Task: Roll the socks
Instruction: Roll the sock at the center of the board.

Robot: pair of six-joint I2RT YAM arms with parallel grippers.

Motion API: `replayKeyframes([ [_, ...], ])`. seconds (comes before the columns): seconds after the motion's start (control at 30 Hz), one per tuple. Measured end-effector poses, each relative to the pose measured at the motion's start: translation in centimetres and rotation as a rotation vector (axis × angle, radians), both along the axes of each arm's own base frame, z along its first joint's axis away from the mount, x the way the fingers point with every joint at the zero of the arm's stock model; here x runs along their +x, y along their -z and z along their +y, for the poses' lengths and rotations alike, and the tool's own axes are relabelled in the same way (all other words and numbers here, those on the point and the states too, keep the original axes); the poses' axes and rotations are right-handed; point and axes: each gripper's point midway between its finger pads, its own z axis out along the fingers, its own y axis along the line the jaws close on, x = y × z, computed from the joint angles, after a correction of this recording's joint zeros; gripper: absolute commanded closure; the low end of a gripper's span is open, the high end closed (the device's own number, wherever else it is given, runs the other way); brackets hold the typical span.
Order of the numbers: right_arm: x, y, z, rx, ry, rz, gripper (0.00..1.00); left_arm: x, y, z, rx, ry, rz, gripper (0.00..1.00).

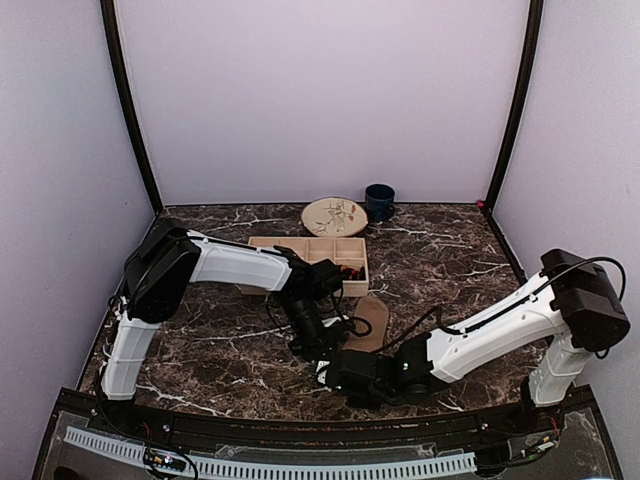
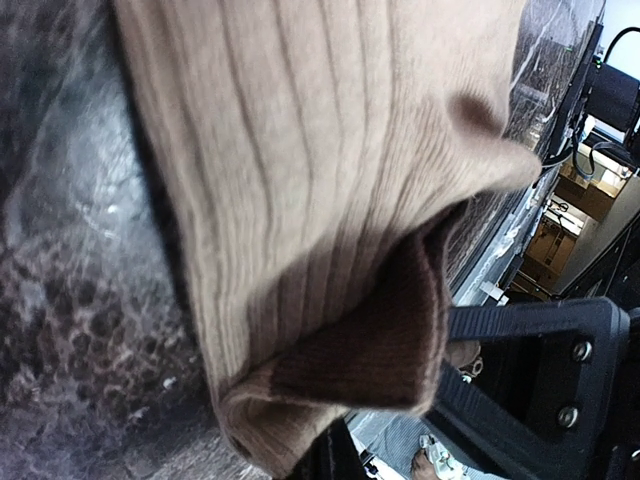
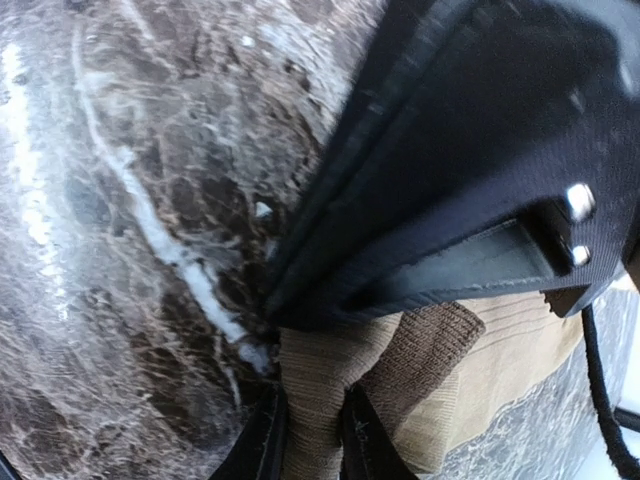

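A tan ribbed sock (image 1: 375,318) with a brown cuff lies on the dark marble table (image 1: 450,260), just right of centre. My left gripper (image 1: 318,340) reaches down onto its near end. In the left wrist view the sock (image 2: 300,150) fills the frame, its brown cuff (image 2: 380,340) folded open, and the left gripper (image 2: 322,455) looks shut on the cuff edge. My right gripper (image 1: 338,372) meets it from the near side. In the right wrist view the right gripper (image 3: 312,440) is part open around a bunched strip of the sock (image 3: 500,350), with the left gripper's black body just above.
A wooden compartment tray (image 1: 300,245) stands behind the sock, with small dark and red items in its right cell. A patterned plate (image 1: 333,215) and a dark blue mug (image 1: 379,201) stand at the back wall. Both arms crowd the near centre.
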Motion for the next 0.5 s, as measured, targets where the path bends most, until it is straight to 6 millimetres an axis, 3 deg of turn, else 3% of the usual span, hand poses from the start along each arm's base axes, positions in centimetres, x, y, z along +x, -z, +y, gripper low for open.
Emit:
replayKeyframes([
  [0.5, 0.7, 0.2, -1.2, 0.062, 0.105, 0.145, 0.9, 1.5, 0.3, -0.1, 0.038, -0.082, -0.005, 0.93],
])
